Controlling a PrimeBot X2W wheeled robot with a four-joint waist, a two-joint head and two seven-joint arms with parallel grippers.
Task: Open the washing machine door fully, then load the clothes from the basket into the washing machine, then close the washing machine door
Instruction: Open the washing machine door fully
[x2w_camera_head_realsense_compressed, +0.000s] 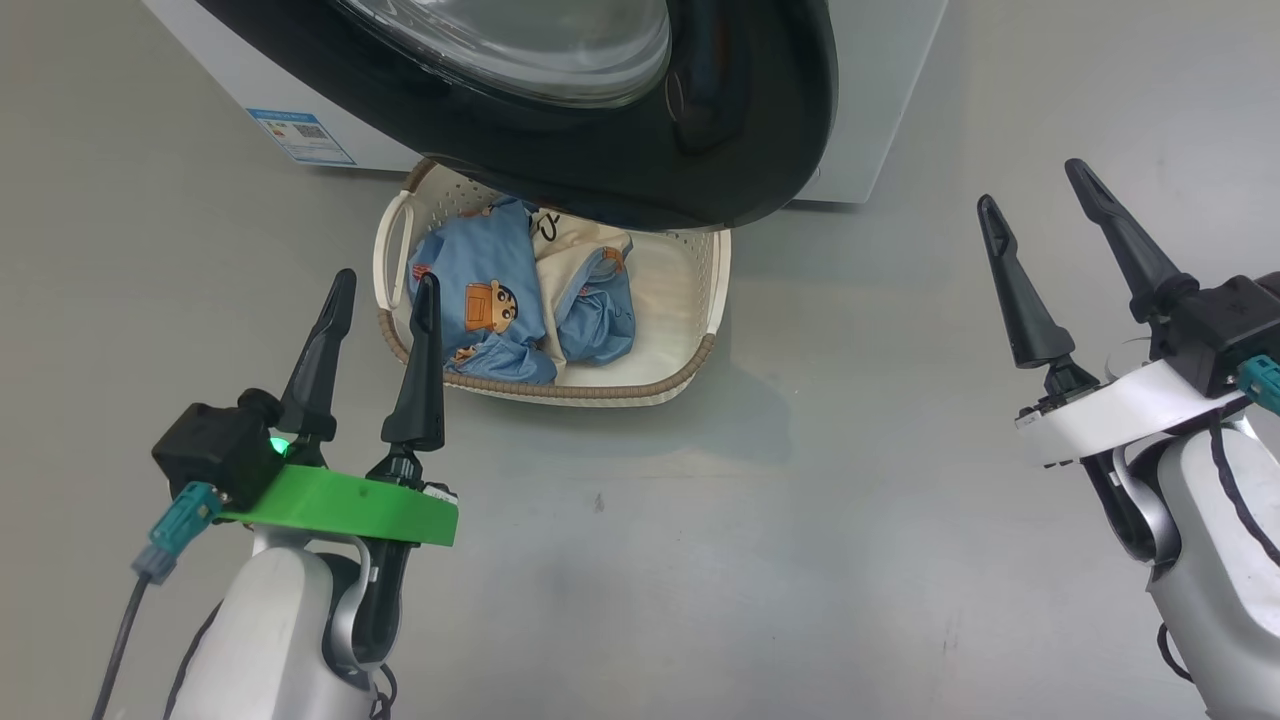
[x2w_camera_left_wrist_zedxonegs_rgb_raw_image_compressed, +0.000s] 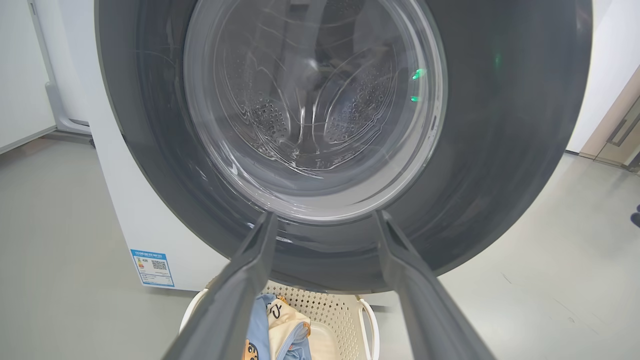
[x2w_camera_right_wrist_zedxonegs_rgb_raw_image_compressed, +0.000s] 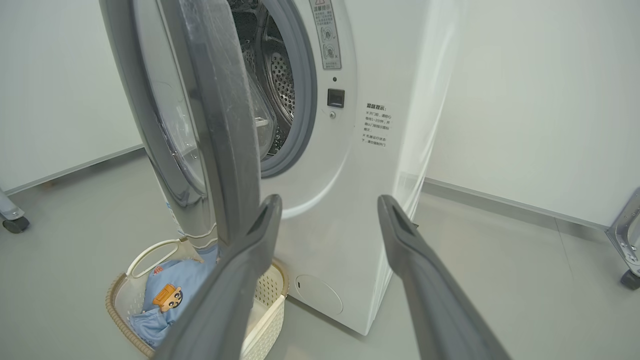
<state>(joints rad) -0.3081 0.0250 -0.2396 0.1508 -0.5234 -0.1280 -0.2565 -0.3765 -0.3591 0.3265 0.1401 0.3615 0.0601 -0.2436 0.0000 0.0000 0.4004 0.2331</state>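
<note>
closest in: left pincer (x2w_camera_head_realsense_compressed: 388, 278), spread wide, nothing in it, hovering just short of the basket (x2w_camera_head_realsense_compressed: 600, 392). right pincer (x2w_camera_head_realsense_compressed: 1032, 183), spread wide too, empty, well off to the right above bare floor (x2w_camera_head_realsense_compressed: 700, 560).

next out: basket on the floor, right beside the machine (x2w_camera_right_wrist_zedxonegs_rgb_raw_image_compressed: 340, 210). clothes (x2w_camera_head_realsense_compressed: 490, 305) heaped in its left half, blue with a cream piece tucked in.

above that: door (x2w_camera_head_realsense_compressed: 640, 180) only part open, black rim overhanging the basket's far end. not yet swung fully back, by the look of the right wrist view.

furthest: gasket (x2w_camera_right_wrist_zedxonegs_rgb_raw_image_compressed: 306, 90) and drum (x2w_camera_right_wrist_zedxonegs_rgb_raw_image_compressed: 282, 85), glimpsed through the gap.

trouble spots from here:
- reaching down for the clothes under that overhang: likely a knock against the rim.
- pushing the door wider with splayed tips: glossy and curved, so easy to skid off and jab the glass (x2w_camera_left_wrist_zedxonegs_rgb_raw_image_compressed: 310, 100).
- hooking round the free edge: chance of getting pinched between door and gasket.
- swinging too hard: possible rebound, door drifting back over the basket.
- lifting cloth with the door half open: snagging on the rim, dropping to the floor.
</note>
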